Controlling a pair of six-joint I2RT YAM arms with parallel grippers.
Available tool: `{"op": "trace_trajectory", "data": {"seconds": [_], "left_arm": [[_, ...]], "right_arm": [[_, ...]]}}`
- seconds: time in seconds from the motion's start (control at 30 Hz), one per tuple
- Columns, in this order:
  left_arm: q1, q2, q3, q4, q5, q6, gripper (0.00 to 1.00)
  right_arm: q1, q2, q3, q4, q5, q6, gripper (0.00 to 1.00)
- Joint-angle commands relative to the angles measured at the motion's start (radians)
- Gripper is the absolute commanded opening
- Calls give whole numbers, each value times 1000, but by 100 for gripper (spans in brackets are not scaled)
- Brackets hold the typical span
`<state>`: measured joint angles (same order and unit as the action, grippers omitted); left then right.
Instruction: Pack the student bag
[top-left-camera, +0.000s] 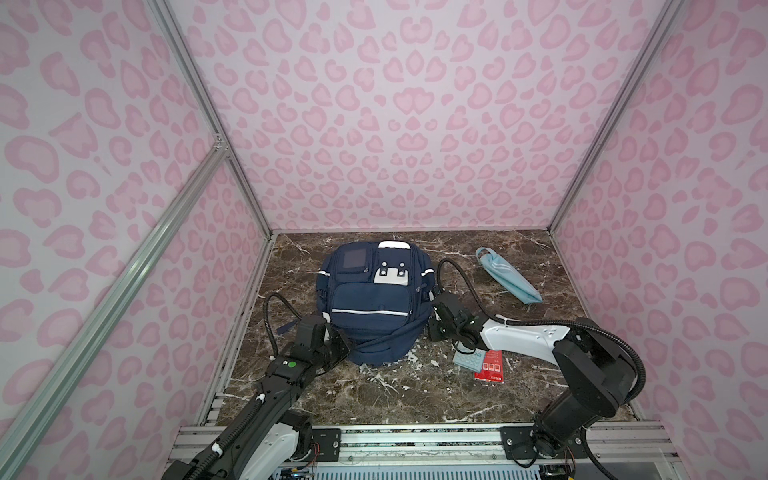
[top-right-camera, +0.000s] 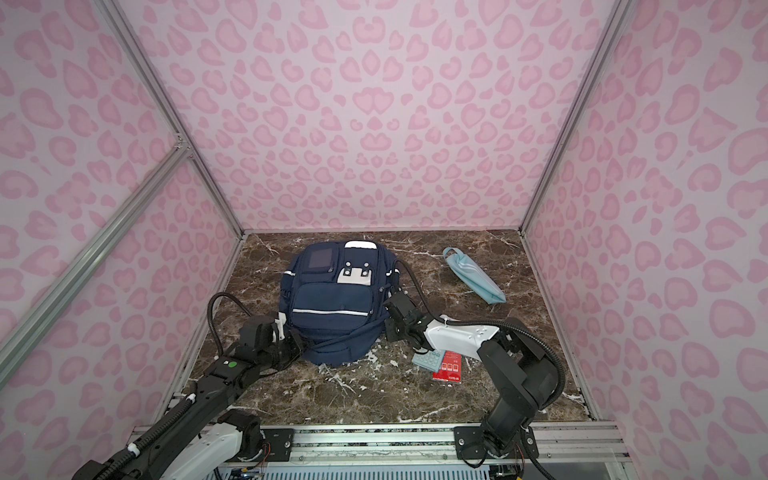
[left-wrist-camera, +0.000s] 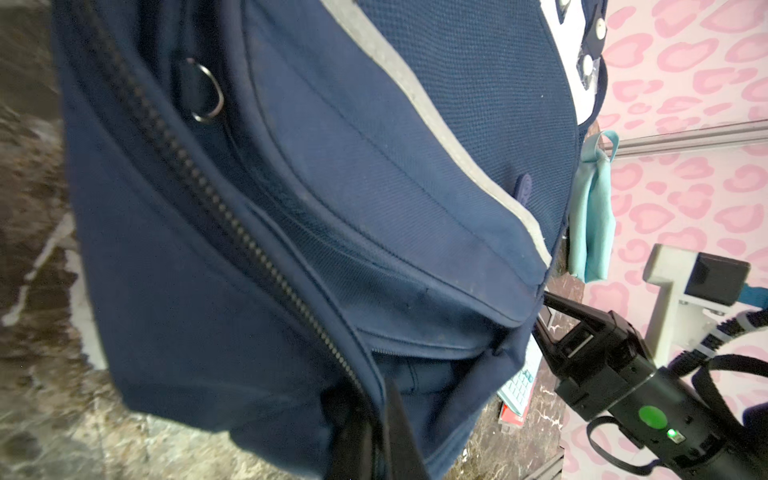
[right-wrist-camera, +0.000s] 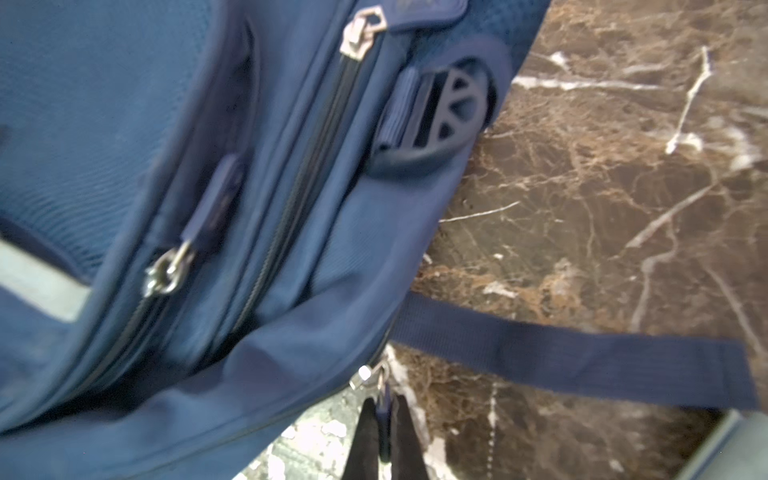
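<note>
Closest to the camera is the aluminium rail that my two arms are bolted to, running along the front edge of the table. Beyond it lies the tabletop, dark brown marble streaked with white veins. Three walls close it in, pale pink and printed with darker pink heart-like blotches. Aluminium posts stand in the corners.

The student bag lies on the marble toward the back, left of centre, front pockets up. My left gripper is at its near left corner, jaws pressed together on the navy fabric beside the open zip. My right gripper is at its near right corner, jaws pinched on the zip pull. One navy strap trails flat across the stone.

A light blue pouch lies apart from the bag at the back right. Under my right forearm, a pale teal calculator overlaps a red booklet on the marble.
</note>
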<state>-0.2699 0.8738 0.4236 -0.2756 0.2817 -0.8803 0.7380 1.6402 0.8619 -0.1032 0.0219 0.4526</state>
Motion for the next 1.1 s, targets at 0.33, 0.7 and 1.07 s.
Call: {"op": "trace_trajectory", "data": {"seconds": [0.33, 0.7, 1.07], "left_arm": [[65, 157, 328, -121, -410, 193, 49], [-228, -186, -19, 29, -198, -351, 76], [-238, 136, 22, 140, -349, -243, 29]], "right_arm": [[318, 56, 94, 48, -50, 67, 0], [342, 155, 182, 88, -44, 24, 0], [348, 122, 139, 87, -13, 31, 0]]}}
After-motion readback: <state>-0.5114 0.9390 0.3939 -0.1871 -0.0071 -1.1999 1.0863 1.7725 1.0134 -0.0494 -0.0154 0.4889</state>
